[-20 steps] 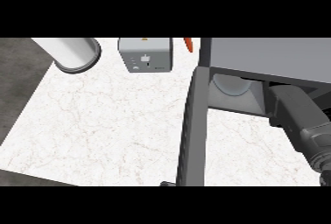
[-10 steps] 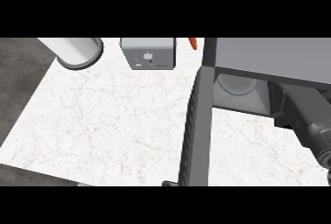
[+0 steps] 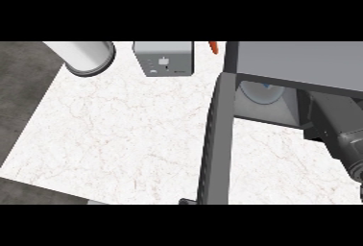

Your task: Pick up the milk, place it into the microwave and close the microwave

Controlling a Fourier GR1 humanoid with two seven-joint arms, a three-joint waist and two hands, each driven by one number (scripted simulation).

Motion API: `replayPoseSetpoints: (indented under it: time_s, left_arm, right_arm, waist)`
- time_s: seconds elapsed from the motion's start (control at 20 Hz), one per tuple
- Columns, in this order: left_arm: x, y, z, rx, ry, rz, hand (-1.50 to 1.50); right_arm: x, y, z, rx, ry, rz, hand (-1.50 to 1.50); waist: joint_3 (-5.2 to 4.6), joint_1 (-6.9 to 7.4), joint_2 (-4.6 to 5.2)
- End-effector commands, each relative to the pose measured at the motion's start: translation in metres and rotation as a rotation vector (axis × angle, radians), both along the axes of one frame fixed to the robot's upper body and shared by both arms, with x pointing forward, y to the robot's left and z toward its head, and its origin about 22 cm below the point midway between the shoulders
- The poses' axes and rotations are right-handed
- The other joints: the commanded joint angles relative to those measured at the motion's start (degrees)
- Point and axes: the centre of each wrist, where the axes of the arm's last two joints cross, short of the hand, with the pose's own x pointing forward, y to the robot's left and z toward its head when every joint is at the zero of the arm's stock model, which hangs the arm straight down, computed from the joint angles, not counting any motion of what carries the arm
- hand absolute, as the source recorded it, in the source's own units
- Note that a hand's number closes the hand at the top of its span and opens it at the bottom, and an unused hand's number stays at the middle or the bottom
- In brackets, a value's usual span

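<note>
The milk (image 3: 257,91) shows as a bit of blue on the round glass plate, standing inside the grey microwave (image 3: 297,62) at the upper right. The microwave's dark door (image 3: 215,144) stands open and is seen edge on, running down the middle of the view. My right forearm (image 3: 339,137) comes in from the lower right and reaches into the microwave's opening. Its hand is hidden under the microwave's top. My left hand does not show.
A white marble counter (image 3: 120,134) spreads to the left of the door. At its back stand a white cylinder (image 3: 83,55), a small grey box-shaped appliance (image 3: 164,59) and an orange tip (image 3: 213,46). Dark floor lies past the counter's left edge.
My right forearm has drawn back a little toward the lower right. The door's lower end has shifted slightly to the right.
</note>
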Motion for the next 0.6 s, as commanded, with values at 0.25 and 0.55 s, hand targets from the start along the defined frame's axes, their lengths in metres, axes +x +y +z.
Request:
replayPoseSetpoints:
  time_s: [0.25,0.55]
  left_arm:
    - [0.014,-0.002,-0.003,0.004,0.007,-0.026,-1.5]
    - [0.017,-0.006,-0.009,0.006,0.041,-0.047,-1.5]
  right_arm:
    - [0.021,0.055,0.029,-0.085,0.056,0.027,-1.5]
    - [0.025,0.079,0.034,-0.054,0.009,0.019,-1.5]
  waist:
    - [-1.18,1.84,-0.68]
    - [-1.11,1.56,-1.23]
